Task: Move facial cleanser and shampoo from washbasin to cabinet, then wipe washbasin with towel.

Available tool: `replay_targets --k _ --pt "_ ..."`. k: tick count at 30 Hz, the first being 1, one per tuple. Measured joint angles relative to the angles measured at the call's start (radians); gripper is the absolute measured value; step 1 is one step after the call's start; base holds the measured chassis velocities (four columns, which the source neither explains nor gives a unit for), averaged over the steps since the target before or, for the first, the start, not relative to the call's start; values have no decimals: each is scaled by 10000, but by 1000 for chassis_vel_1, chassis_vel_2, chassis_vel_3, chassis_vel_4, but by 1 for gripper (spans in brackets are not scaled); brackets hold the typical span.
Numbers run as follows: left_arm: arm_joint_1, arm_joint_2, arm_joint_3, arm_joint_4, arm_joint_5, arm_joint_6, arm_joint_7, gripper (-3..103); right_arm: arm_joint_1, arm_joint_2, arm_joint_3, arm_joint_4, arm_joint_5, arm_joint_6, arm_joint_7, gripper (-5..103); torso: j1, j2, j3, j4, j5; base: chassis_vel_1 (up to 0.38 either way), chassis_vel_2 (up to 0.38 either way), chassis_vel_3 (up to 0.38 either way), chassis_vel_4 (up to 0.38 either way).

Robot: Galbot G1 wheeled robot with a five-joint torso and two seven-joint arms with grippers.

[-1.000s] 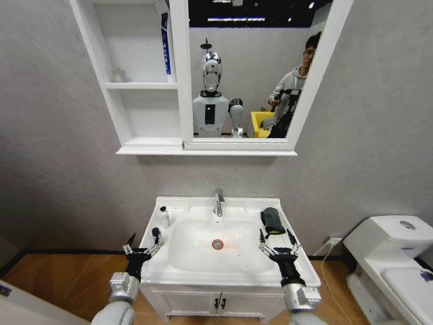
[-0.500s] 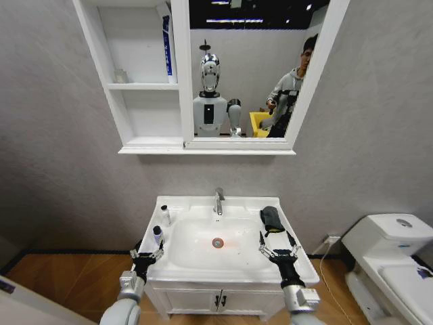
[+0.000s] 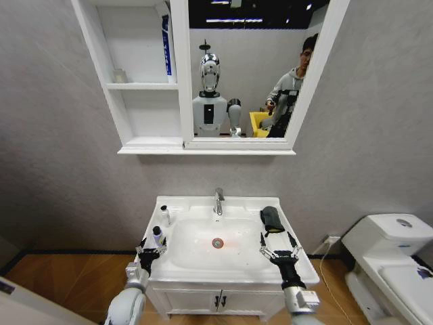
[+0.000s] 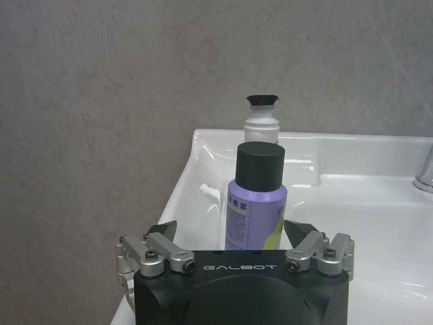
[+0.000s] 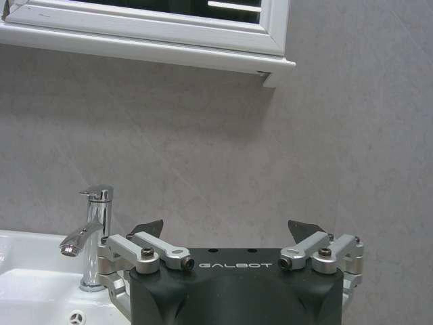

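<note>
Purple bottle [image 4: 255, 210] stands before left end effector [image 4: 233, 233] (marked GALBOT).

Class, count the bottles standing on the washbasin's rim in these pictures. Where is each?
2. The purple bottle stands between the open left gripper's fingers; the white bottle stands behind it, toward the wall, on the washbasin.

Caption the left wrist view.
Open left gripper lined up on purple bottle, white bottle behind, on washbasin rim.

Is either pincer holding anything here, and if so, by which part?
Nothing is held. The left pincer is open around the purple bottle; the right pincer hangs open above the washbasin.
</note>
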Motion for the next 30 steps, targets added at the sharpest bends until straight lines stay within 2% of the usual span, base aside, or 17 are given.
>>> replay_targets --k 1,2,3,6,12,13,18,21,22,23,24,25,26,27,30 --pt "0 0 0 0 0 0 0 90 0 0 0 0 0 0 0 100 0 0 0 0 0 0 0 0 0" --pt "-29 -1 -6 28 -1 0 32 80 3 -8 17 -8 0 1 0 100 0 0 0 0 0 0 0 0 0" --pt "-29 -1 -6 28 -1 0 32 80 3 -8 17 -8 0 1 0 100 0 0 0 0 0 0 0 0 0" --pt "-6 3 -35 98 305 -167 226 64 42 -9 19 -67 3 1 0 100 0 0 -1 0 0 0 0 0 0" --pt "33 9 -50 107 396 -252 314 53 66 20 -21 -130 -10 14 0 100 0 0 0 1 -1 0 0 0 0" --pt "34 21 -79 107 407 -271 329 43 53 36 -30 -146 -17 38 0 100 1 0 0 1 0 0 0 0 0" --pt "48 141 -145 -23 252 -268 350 42 -8 43 -31 -199 -17 113 0 100 0 0 0 1 -1 0 0 0 0" --pt "100 445 -257 -432 23 -213 353 42 0 22 -40 -249 -14 137 0 100 0 0 0 1 -3 0 0 0 0" --pt "105 620 -288 -604 -41 -171 350 42 9 13 -47 -257 -11 138 0 100 0 0 0 3 -3 0 0 0 0" --pt "60 1188 -361 -1053 -236 -27 323 42 42 -9 -74 -272 -9 138 -2 100 0 0 0 3 -2 0 0 0 0" --pt "60 1188 -361 -1053 -236 -27 323 42 42 -9 -74 -272 -9 138 -2 100 0 0 0 3 -2 0 0 0 0" --pt "8 1509 -396 -1263 -398 69 301 42 54 -17 -80 -273 -22 119 -3 100 0 0 0 2 -1 0 0 0 0" --pt "-134 2182 -464 -1708 -917 326 207 42 70 -30 -101 -273 -52 59 -3 100 0 0 0 1 0 0 0 0 0" --pt "-134 2182 -464 -1708 -917 326 207 42 70 -30 -101 -273 -52 59 -3 100 0 0 0 1 0 0 0 0 0" --pt "-455 3528 -749 -2471 -2212 830 -13 42 67 -38 -143 -297 -88 7 -5 100 1 0 1 1 -5 0 0 0 0"
